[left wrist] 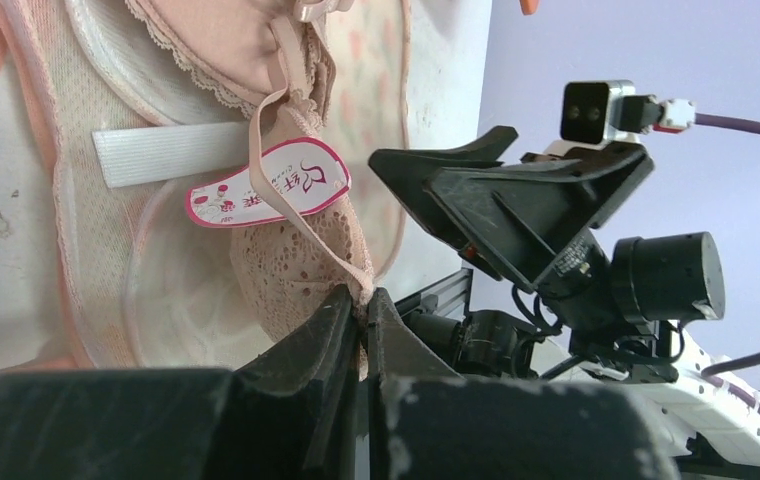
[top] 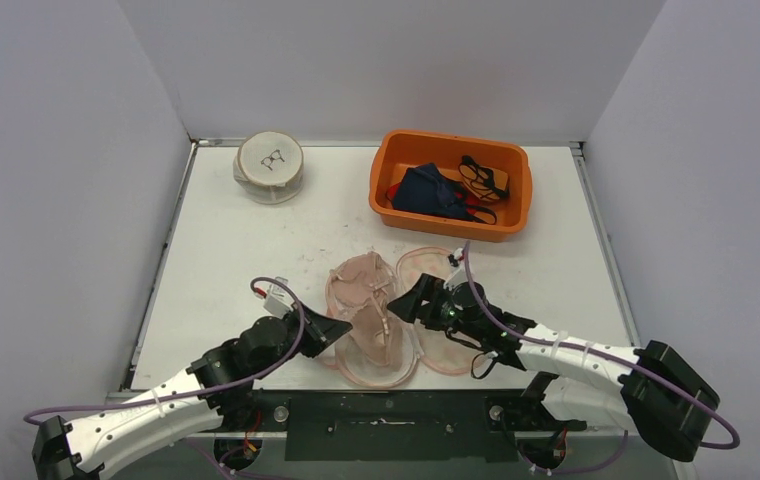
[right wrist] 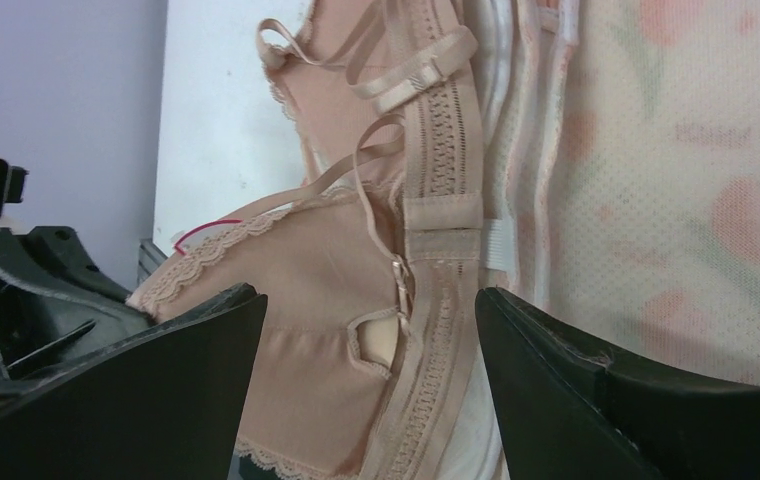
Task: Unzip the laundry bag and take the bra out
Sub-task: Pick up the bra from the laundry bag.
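One strap [left wrist: 268, 125] of the bra [top: 371, 300], lying on the opened laundry bag [top: 422, 266], sits pinched in the left tool [left wrist: 361, 300]; the right tool [right wrist: 368, 300] gapes wide. Lifting may slip it, or perhaps drag the bag.

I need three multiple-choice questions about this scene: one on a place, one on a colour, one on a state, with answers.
1. Where on the table does the bin stand? A near left corner; B far right; C centre.
2. What colour is the bra? A beige; B black; C green.
3. How is the left gripper? A wide open; B out of view; C shut on the bra strap.
Answers: 1 B, it sits at the far edge, right side. 2 A, lace and cups are beige. 3 C, its jaws pinch that strap.
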You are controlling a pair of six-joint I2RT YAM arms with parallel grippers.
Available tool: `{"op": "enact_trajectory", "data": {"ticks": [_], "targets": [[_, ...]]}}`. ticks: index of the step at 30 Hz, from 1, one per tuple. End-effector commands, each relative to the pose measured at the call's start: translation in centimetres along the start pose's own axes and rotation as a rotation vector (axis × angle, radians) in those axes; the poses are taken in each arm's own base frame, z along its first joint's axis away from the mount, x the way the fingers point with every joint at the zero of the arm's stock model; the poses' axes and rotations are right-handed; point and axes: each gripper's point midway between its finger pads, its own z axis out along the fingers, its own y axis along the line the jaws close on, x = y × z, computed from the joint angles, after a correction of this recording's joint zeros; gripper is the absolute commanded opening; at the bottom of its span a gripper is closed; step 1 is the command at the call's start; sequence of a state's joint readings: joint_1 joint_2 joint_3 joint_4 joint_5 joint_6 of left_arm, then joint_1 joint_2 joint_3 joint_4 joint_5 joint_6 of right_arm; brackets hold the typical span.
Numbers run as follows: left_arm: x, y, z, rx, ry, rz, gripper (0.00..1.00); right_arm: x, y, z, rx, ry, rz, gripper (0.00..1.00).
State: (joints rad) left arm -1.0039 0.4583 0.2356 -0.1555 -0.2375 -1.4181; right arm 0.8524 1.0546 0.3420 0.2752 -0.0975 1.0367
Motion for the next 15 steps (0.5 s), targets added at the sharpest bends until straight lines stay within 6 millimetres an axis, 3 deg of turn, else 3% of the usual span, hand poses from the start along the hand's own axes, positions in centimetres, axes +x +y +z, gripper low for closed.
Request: {"op": "enact_trajectory", "data": {"ticks": [1,15], "targets": [[0.1,-2.4,-0.2,0.1,0.019,-0.089,0.0,-1.3,2.2,1.4,-0.058,-0.03,0.009,0.78],[0.7,5.6,0.0,-0.099,0.003,-0.089,0.0,-0.9,1.2,5.4,0.006,0.013,-0.055,0.74]]}}
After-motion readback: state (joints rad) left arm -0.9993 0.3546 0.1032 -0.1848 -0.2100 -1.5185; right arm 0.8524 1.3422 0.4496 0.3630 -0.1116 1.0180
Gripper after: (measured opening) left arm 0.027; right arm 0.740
